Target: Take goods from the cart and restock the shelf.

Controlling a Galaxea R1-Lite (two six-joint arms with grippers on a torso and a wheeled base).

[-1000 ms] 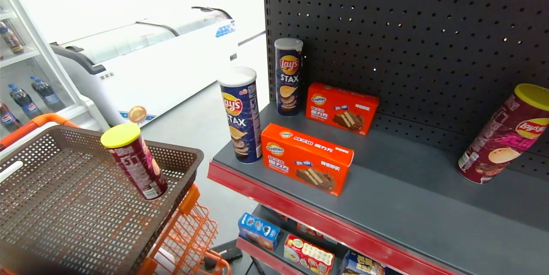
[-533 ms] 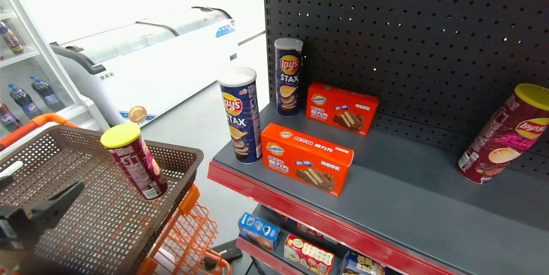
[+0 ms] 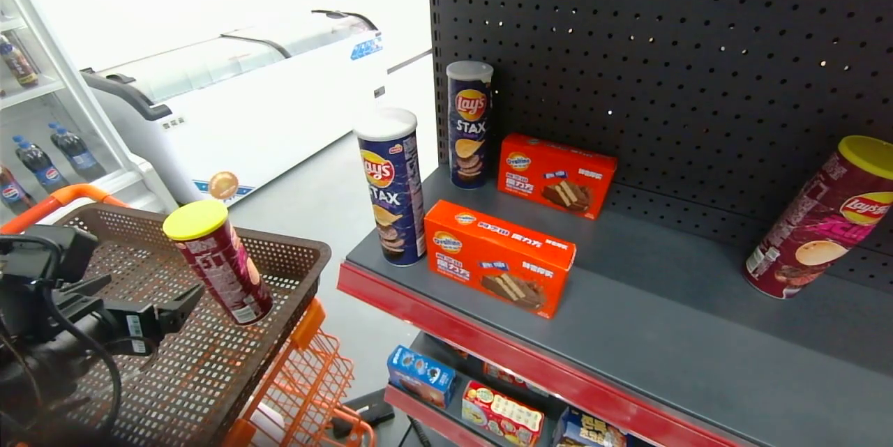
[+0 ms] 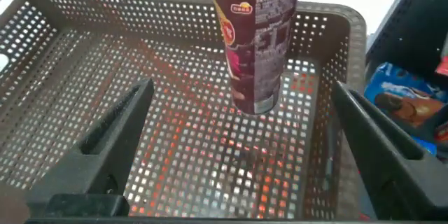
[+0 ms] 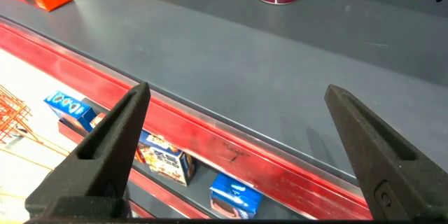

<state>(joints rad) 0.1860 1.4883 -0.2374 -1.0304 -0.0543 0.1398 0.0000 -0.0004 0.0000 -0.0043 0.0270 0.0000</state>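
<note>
While standing on its base, the maroon can with the yellow lid [image 3: 218, 262] sits in the brown perforated basket [image 3: 307, 252] of the orange cart [image 3: 307, 363], close to the basket wall nearest the shelf [image 3: 663, 307]. The left pincer [image 4: 241, 87] is over the basket with its jaws spread wide. It faces the can, which is beyond the fingertips and untouched.

The right pincer [image 5: 238, 91] is also wide open and grips nothing, positioned over the shelf's red front edge. On the shelf are two blue cans [image 3: 392, 189], two orange boxes [image 3: 499, 259] and a second maroon can [image 3: 816, 224] at the far right, close to the pegboard [image 3: 663, 49].
</note>
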